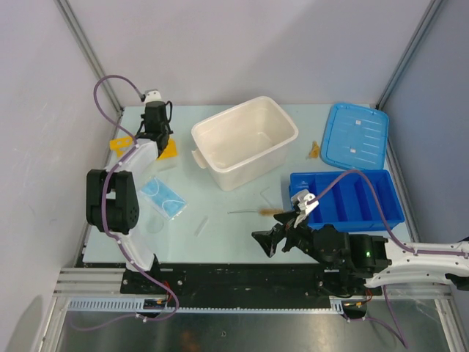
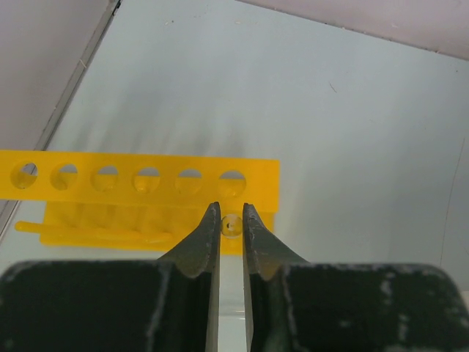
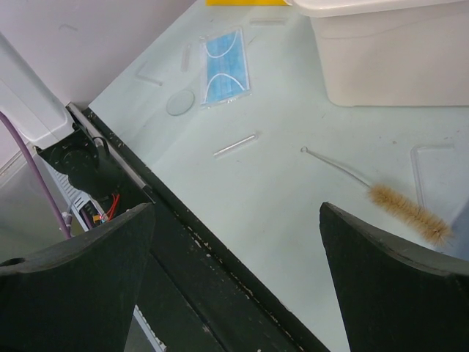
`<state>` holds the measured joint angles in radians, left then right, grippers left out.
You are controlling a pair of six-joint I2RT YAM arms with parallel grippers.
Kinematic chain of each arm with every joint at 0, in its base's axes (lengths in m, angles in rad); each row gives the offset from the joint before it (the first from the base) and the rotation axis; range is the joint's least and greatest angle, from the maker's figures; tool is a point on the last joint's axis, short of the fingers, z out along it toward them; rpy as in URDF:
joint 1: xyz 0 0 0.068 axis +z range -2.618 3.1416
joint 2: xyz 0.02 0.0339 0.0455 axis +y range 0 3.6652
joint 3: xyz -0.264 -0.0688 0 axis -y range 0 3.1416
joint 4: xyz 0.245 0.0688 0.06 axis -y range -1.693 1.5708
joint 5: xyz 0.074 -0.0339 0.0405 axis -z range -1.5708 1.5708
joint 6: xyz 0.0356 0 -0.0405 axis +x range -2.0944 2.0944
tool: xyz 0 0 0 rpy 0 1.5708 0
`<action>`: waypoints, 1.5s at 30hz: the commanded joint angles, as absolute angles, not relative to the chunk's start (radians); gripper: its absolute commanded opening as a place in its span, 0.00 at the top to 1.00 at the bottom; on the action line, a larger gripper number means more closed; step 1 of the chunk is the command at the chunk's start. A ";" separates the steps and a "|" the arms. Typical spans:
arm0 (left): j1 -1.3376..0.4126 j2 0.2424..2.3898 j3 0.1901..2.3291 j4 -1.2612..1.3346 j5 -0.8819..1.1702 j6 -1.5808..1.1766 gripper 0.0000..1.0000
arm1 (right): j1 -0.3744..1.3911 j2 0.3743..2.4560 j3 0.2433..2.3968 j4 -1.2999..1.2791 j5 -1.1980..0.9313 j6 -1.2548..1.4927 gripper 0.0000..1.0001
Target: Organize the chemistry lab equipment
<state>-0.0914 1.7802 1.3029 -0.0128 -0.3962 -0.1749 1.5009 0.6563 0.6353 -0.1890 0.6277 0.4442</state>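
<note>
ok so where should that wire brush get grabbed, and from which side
Probably the tan bristle head, from straight above, jaws set across it. The wire brush lies flat on the table, and its wire stem looks too thin and flush with the surface to pinch; the bristles are thicker and give more to close on.

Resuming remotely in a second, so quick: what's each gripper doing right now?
Left gripper: shut on a small clear glass item, it seems.
Right gripper: open, empty.
</note>
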 commanded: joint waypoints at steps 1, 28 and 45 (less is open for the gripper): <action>-0.094 1.742 1.354 -0.046 -0.414 -0.148 0.86 | 1.498 0.651 0.634 -0.161 0.629 0.447 0.01; -0.094 1.742 1.383 -0.079 -0.415 -0.155 0.85 | 1.497 0.657 0.634 -0.155 0.626 0.436 0.01; -0.093 1.803 1.380 -0.079 -0.395 -0.190 0.86 | 1.496 0.655 0.634 -0.160 0.628 0.436 0.01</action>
<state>-0.0914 1.7878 1.3453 -0.0814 -0.3962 -0.1761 1.5009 0.6582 0.6353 -0.1890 0.6201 0.4435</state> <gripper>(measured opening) 0.149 0.993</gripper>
